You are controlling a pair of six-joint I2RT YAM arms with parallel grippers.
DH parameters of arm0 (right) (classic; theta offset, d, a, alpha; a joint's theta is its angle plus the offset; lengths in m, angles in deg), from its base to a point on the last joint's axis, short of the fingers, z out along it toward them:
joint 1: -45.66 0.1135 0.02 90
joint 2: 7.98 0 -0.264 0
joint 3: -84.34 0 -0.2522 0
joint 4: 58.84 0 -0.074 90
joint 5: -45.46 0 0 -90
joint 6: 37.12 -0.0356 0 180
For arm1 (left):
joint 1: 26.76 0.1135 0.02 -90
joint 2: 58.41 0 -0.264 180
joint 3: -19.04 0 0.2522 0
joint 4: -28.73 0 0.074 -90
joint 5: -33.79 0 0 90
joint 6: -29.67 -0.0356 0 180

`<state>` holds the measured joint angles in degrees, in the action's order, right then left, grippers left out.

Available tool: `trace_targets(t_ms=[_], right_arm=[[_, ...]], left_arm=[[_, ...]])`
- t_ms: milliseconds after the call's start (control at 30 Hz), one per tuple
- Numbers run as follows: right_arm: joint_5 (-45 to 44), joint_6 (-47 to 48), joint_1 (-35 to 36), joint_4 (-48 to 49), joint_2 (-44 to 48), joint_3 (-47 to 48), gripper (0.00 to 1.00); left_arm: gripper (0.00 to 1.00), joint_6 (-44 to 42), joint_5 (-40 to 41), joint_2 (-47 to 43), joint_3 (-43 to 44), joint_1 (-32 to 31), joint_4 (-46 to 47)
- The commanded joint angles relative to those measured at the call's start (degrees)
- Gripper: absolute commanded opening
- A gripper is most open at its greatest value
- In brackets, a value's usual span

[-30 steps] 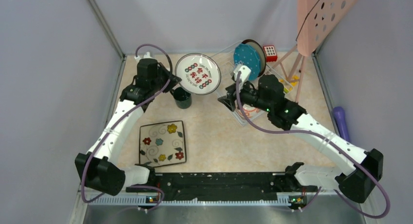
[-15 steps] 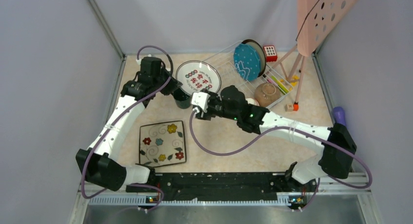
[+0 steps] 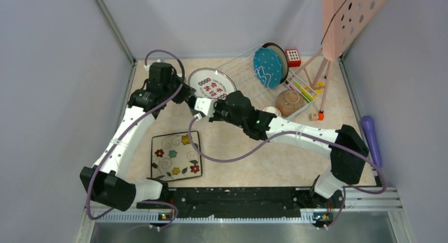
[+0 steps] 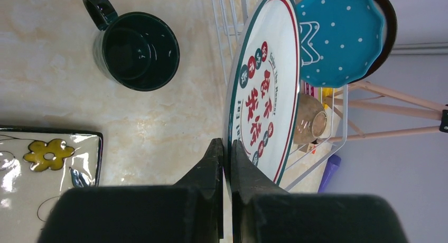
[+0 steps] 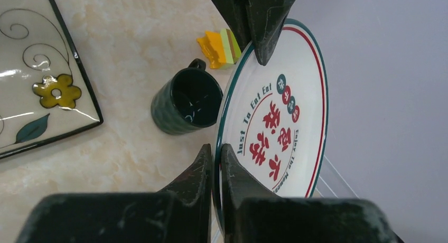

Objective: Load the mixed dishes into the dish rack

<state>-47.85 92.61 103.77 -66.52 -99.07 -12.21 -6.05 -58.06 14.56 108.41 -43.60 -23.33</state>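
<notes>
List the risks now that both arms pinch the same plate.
The left jaws and right jaws each pinch only the rim of the white red-marked plate; moving out of step could make it slip or crack. The teal mug stands close beside it and might get knocked. The blue dotted plate already in the dish rack may be struck.

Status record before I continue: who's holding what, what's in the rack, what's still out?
left gripper: shut on white plate rim
right gripper: shut on the near rim of that plate
white plate: tilted up on edge, beside rack
in rack: blue plate upright; brown bowl
on table: mug; square plate lying flat
</notes>
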Motion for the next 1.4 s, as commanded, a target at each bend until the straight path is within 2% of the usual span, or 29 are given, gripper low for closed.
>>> trace_targets(t_ms=[0, 167, 200, 367, 467, 500, 700, 867, 1033, 1133, 1367], right_arm=[[-3.16, 1.05, 0.6, 2.14, -1.04, 3.55, 0.0], [-1.76, 1.41, 0.53, 3.75, 1.55, 1.65, 0.0], [-1.44, 1.22, 0.41, 4.02, 2.14, 1.4, 0.0], [1.45, -3.51, -1.96, 2.64, 4.72, 2.13, 0.0], [6.09, -9.65, -5.11, 2.67, 6.22, 3.14, 0.0], [7.93, -11.78, -6.45, 2.54, 6.66, 3.57, 0.0], [14.12, -23.78, -14.43, 3.07, 8.15, 5.77, 0.0], [27.95, -42.16, -25.41, 9.16, 8.53, 6.84, 0.0], [37.67, -59.59, -33.67, 17.24, 5.36, 6.79, 0.0], [42.21, -68.63, -36.42, 23.06, 3.3, 5.84, 0.0], [47.86, -77.85, -38.15, 30.81, -0.45, 4.48, 0.0]], left_arm=[[0.0, 0.08, -4.28, -3.02, -0.37, -0.34, 2.79], [0.0, 0.31, -3.71, -5.26, -2.15, -0.38, 4.2], [0.03, 0.38, -3.23, -5.82, -2.73, -0.37, 4.7], [0.32, 0.72, -1.34, -9.57, -5.02, -0.21, 8.18], [0.58, 0.51, 1.18, -12.35, -4.86, -0.04, 8.13], [0.62, -0.02, 3.37, -13.37, -4.7, 0.03, 8.04], [0.72, -3.6, 8.74, -17.83, -3.94, 0.84, 6.63], [0.75, -10.14, 9.99, -21.48, -6.58, 0.94, 6.42], [0.77, -17.32, 6.36, -24.49, -12.01, 1.02, 7.18], [0.77, -19.88, 5.25, -25.53, -14.74, 1.23, 5.82], [0.76, -20.94, 4.92, -27.3, -20.37, 2.18, 0.89]])
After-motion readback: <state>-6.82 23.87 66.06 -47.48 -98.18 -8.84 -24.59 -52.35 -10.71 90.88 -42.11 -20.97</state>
